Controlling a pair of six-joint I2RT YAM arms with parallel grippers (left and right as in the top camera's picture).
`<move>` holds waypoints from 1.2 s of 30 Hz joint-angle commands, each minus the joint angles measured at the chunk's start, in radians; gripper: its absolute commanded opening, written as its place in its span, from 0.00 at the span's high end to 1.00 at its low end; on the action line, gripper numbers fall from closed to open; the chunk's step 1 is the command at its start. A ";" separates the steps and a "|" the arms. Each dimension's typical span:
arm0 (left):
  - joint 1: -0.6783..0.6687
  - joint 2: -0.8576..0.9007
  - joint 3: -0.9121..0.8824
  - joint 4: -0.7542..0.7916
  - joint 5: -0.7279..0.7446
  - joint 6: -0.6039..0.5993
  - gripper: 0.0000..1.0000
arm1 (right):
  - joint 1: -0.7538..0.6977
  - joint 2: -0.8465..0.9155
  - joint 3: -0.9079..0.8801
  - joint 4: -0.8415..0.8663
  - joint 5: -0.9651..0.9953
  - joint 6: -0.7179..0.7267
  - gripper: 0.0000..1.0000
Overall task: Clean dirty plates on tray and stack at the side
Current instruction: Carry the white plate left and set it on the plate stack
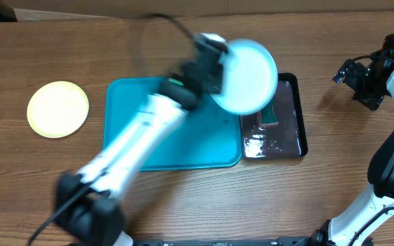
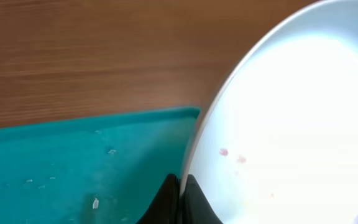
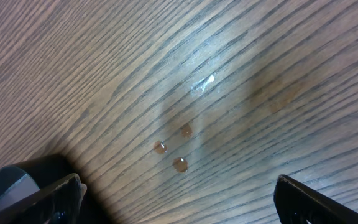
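A pale blue dirty plate (image 1: 248, 74) hangs tilted over the far right corner of the turquoise tray (image 1: 204, 147) and the edge of a black tray. My left gripper (image 1: 219, 60) is shut on its rim. In the left wrist view the two black fingers (image 2: 166, 202) pinch the plate's edge, and the plate (image 2: 291, 124) shows small red specks on its face, with the tray (image 2: 73, 162) below it. A pale yellow-green plate (image 1: 58, 108) lies on the table left of the tray. My right gripper (image 1: 347, 74) stands open at the far right, over bare wood (image 3: 179, 199).
A narrow glossy black tray (image 1: 289, 140) with wet patches lies against the turquoise tray's right side, with a green object (image 1: 271, 113) in it. Water drops dot the turquoise tray (image 2: 95, 202). A few water drops (image 3: 179, 163) sit on the wood under the right gripper.
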 commanded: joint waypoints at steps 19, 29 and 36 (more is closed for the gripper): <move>1.170 0.036 -0.002 -0.322 0.203 -0.128 0.96 | 0.002 -0.016 0.016 0.006 -0.005 0.005 0.00; 1.160 0.193 -0.012 -0.202 0.116 -0.110 0.96 | 0.002 -0.016 0.016 0.006 -0.005 0.005 0.00; 1.157 0.203 -0.012 -0.189 0.090 -0.109 0.96 | 0.002 -0.016 0.016 0.005 -0.005 0.005 0.00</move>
